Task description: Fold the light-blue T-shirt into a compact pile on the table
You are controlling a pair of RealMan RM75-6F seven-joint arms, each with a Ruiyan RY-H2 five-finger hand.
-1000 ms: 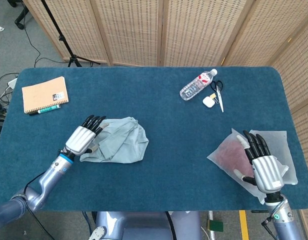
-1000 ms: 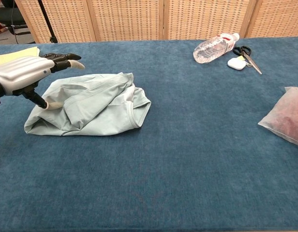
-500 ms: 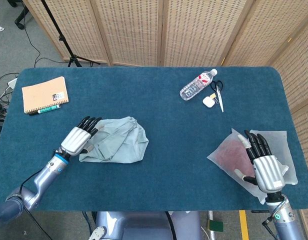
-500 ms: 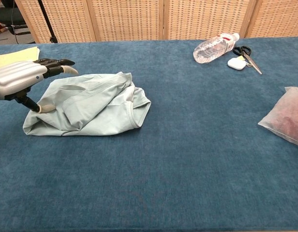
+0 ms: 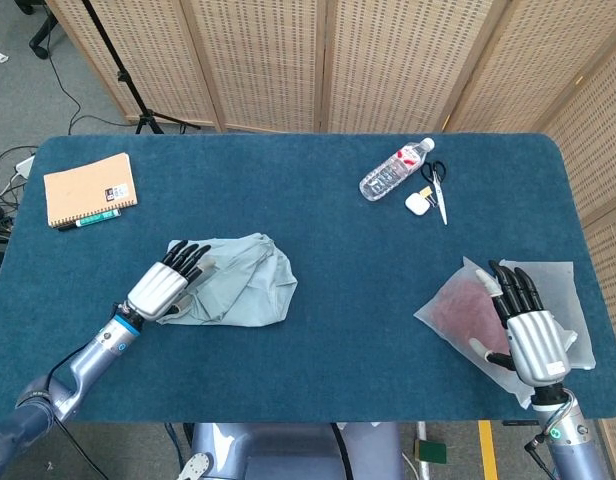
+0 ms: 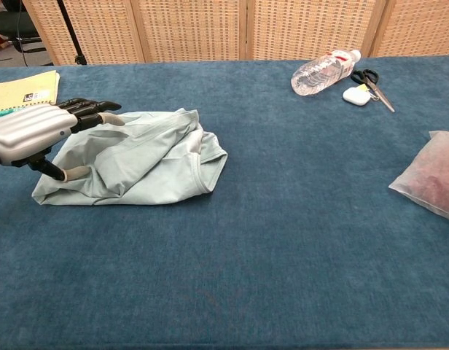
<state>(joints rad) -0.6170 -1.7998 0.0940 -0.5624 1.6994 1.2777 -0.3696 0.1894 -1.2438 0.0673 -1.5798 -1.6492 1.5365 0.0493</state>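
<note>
The left hand (image 6: 35, 131), fingers spread and grasping nothing, is pressing the bunched T-shirt (image 6: 148, 164); tidying edges appears next.

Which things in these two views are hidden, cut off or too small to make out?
- Right robot hand: outside the chest view frame; head view shows only its back, so its contact with the pink bag is hidden.
- Left robot hand: whether it grips the T-shirt is unclear; its palm faces down.
- Notebook: its label is too small to read.

A lab or studio: wicker screens (image 5: 288, 60), tripod (image 5: 123, 75) (cables (image 5: 3, 185) on floor).
</note>
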